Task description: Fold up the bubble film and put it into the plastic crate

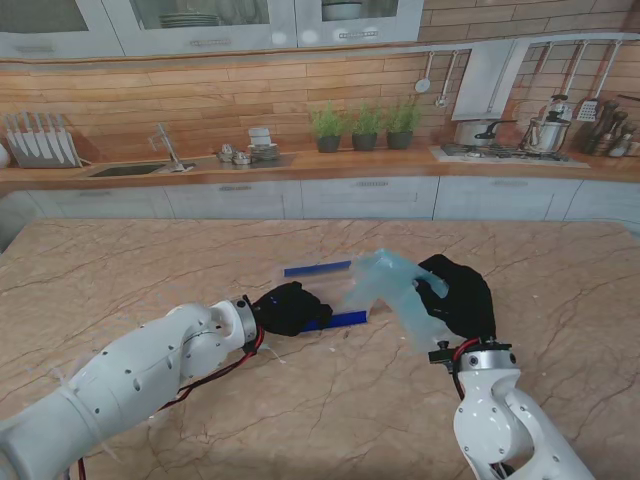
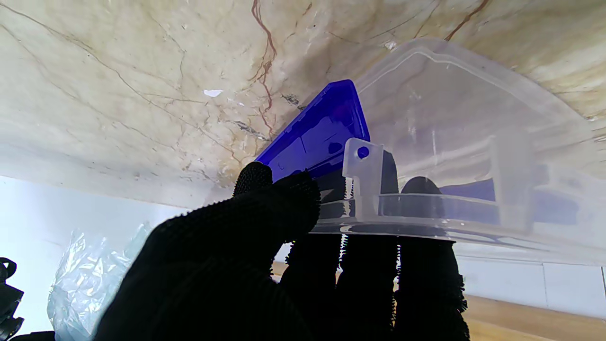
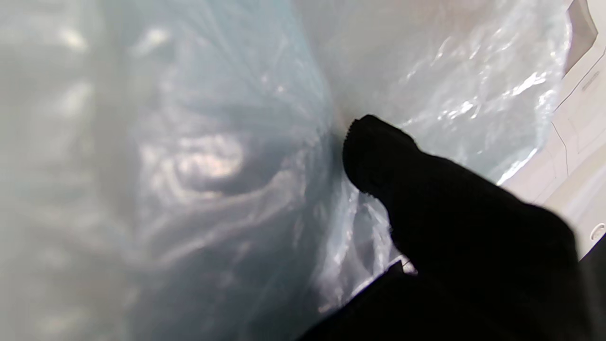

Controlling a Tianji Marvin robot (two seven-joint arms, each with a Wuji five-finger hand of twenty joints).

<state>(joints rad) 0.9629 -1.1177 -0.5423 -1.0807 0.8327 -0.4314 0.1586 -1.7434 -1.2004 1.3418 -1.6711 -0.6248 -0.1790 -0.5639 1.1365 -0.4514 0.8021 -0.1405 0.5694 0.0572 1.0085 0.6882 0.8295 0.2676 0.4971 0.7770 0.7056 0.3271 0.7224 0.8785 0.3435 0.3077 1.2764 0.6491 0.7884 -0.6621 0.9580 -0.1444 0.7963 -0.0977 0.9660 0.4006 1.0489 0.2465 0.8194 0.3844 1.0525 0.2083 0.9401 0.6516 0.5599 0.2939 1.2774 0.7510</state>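
Note:
The crumpled pale-blue bubble film point(image 1: 392, 288) hangs in the air over the middle of the table, and my right hand point(image 1: 458, 295) in its black glove is shut on it. In the right wrist view the film point(image 3: 189, 166) fills nearly the whole picture, with a gloved thumb point(image 3: 378, 151) pressed into it. The clear plastic crate point(image 2: 473, 156) with blue clip handles point(image 1: 317, 268) is to the left of the film. My left hand point(image 1: 290, 307) grips the crate's near rim beside a blue handle point(image 2: 317, 132), fingers curled over the edge. The film point(image 2: 80, 279) also shows beyond the left hand.
The marble table point(image 1: 120, 270) stretches wide on all sides of the crate. A kitchen counter with a sink, potted plants and a stove runs along the far wall, well away from my arms.

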